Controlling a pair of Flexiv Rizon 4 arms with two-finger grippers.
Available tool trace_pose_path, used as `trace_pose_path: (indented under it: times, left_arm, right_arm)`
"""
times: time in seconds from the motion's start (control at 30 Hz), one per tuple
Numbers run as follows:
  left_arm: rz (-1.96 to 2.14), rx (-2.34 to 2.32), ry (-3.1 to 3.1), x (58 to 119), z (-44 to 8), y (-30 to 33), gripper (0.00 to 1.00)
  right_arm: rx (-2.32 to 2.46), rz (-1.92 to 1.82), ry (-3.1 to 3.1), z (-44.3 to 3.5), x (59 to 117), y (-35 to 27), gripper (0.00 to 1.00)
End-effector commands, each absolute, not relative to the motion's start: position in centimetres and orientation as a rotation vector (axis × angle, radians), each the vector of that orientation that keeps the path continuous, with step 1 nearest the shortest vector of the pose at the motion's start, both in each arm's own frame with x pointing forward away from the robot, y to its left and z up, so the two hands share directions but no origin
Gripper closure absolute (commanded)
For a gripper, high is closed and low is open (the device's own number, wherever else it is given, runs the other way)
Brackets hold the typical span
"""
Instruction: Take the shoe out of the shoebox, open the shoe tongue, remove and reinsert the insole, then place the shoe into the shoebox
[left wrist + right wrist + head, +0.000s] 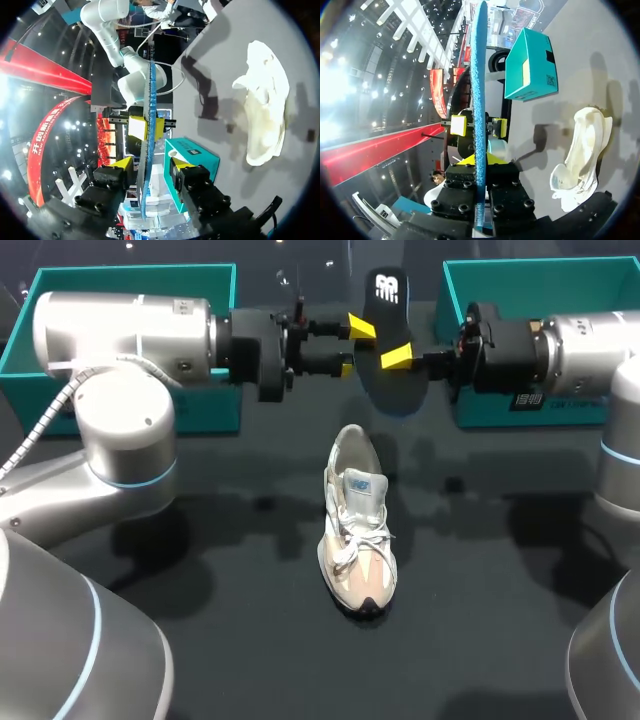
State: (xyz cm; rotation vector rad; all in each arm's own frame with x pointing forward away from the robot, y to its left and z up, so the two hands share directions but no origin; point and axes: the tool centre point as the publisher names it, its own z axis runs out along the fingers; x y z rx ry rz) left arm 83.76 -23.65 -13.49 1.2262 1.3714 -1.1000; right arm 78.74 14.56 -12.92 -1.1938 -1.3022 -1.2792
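Half done, I judge: the pale lace-up sneaker [358, 520] sits mid-frame, outside the teal cardboard shoebox [540, 270]. Upper centre, my right gripper [479, 160] clamps the black foam insole [388, 300]; my left gripper [150, 167] is spread around it. Reinsertion and boxing remain.

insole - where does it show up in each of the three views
Head view: the insole is held up between the two grippers, beyond the shoe.
Left wrist view: the insole is edge-on between the left gripper's open fingers, with the shoe off to one side.
Right wrist view: the insole is edge-on, clamped in the right gripper and running out ahead of it.
Shared landmark: the pale shoe.
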Motion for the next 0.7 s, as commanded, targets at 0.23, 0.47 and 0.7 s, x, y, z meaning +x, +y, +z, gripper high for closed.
trace_pose_path:
  times: [0.23,0.47,0.7]
  left_arm:
    - [-1.129,1.239,1.462,82.6,-12.8,-19.1,0.0]
    - [-1.129,1.239,1.462,82.6,-12.8,-19.1,0.0]
    - [-1.271,1.068,1.735,83.4,-12.6,-17.5,0.0]
  right_arm:
    - [-1.206,-1.265,-1.306,-13.1,78.9,13.7,1.0]
    - [-1.206,-1.265,-1.306,-13.1,78.9,13.7,1.0]
    - [-1.238,-1.357,-1.387,-12.7,80.2,12.8,1.0]
